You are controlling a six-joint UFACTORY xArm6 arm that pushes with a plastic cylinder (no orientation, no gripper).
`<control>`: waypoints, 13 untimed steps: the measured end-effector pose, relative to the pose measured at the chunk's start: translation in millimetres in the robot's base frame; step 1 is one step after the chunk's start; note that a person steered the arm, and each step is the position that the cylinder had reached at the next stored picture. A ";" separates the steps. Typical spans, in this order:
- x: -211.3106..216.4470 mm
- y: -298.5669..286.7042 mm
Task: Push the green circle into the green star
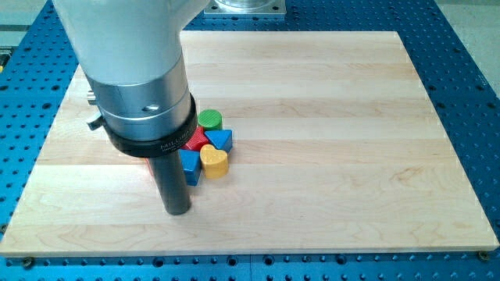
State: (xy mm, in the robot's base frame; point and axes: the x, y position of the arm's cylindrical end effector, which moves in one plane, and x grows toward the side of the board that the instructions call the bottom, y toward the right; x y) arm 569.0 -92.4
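The green circle (209, 119) lies on the wooden board (328, 133), at the top of a tight cluster of blocks. I cannot see a green star; the arm's body hides the board to the cluster's left. My tip (177, 211) rests on the board just below and left of the cluster, close to the blue block (190, 165). The green circle is up and to the right of my tip.
The cluster also holds a red block (197, 140), a blue triangle (220, 140) and a yellow heart (214, 161). A red edge (149, 165) peeks out left of the rod. The blue perforated table (469, 94) surrounds the board.
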 end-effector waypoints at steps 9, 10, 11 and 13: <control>-56.5 -9.9; -71.8 -16.2; -85.9 -24.3; -111.4 53.1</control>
State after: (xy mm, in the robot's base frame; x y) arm 457.6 -39.3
